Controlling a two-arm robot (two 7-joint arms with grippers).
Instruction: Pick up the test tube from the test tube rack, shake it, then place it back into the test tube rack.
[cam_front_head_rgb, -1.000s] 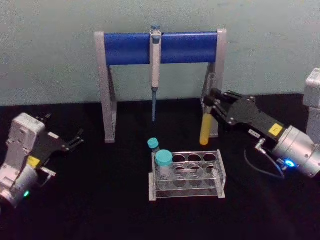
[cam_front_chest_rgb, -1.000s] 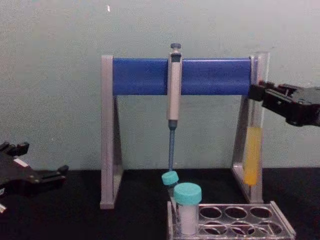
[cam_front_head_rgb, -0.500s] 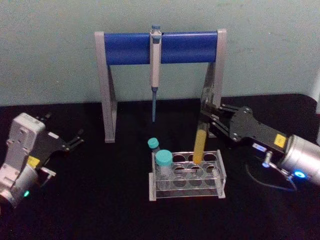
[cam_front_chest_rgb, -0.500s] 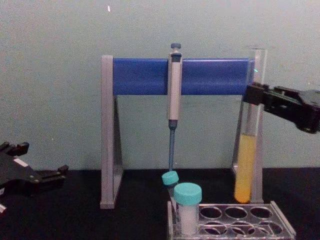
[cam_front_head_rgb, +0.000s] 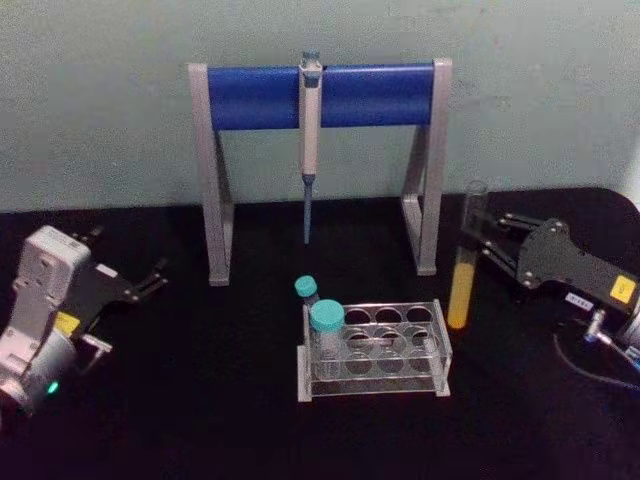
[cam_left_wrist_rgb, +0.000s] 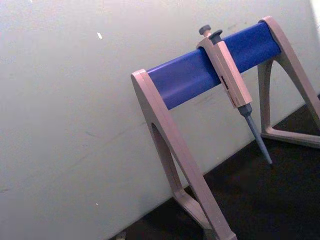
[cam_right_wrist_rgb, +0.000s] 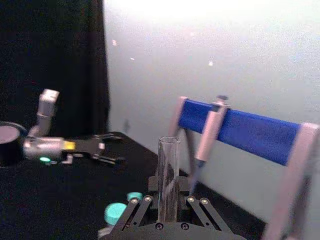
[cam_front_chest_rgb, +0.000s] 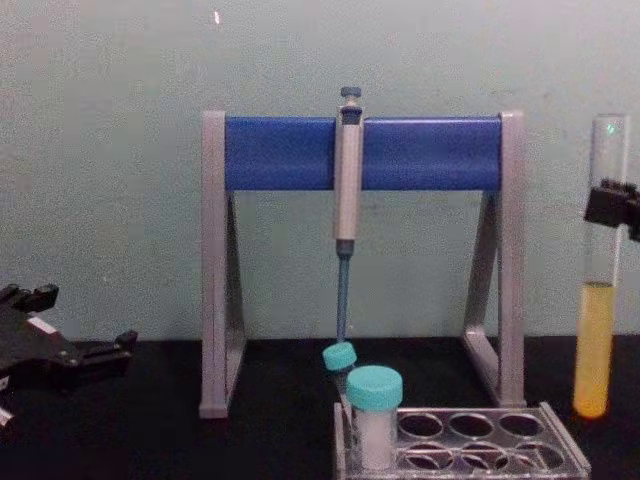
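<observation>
A black bench (cam_front_head_rgb: 200, 420) runs back to a plain pale green wall (cam_front_head_rgb: 100, 120). In the right wrist view a dark curtain (cam_right_wrist_rgb: 50, 60) hangs beyond the wall's end.

The right tool (cam_front_head_rgb: 478, 243) is clamped on the test tube (cam_front_head_rgb: 461, 290). Its fingers close from both sides on the upper clear part of the glass. The open mouth stands above the tool and the yellow-orange liquid hangs below it. The tube is nearly upright.

The test tube rack (cam_front_head_rgb: 400, 340) sits on the bench below this tool and to its left. It is just beside the tube's round end but apart from it. Two teal-capped vials (cam_front_head_rgb: 327, 318) stand at the rack's far end from the tool. Behind the rack, farther left of the tool, is the grey-and-blue pipette stand (cam_front_head_rgb: 320, 95), with a pipette (cam_front_head_rgb: 311, 130) hanging from its bar.

The left tool (cam_front_head_rgb: 125, 255) rests low over the bench, well apart from the right tool, on the other side of the rack and stand. Its fingers are apart and hold nothing.

The right arm is cut off at the edge of the head view. The chest view catches just the tip of the right tool (cam_front_chest_rgb: 612, 205) on the tube (cam_front_chest_rgb: 598, 340). In the right wrist view the tool's body (cam_right_wrist_rgb: 167, 227) hides the tube's lower part. I cannot tell how far the tube's end is above the bench.
</observation>
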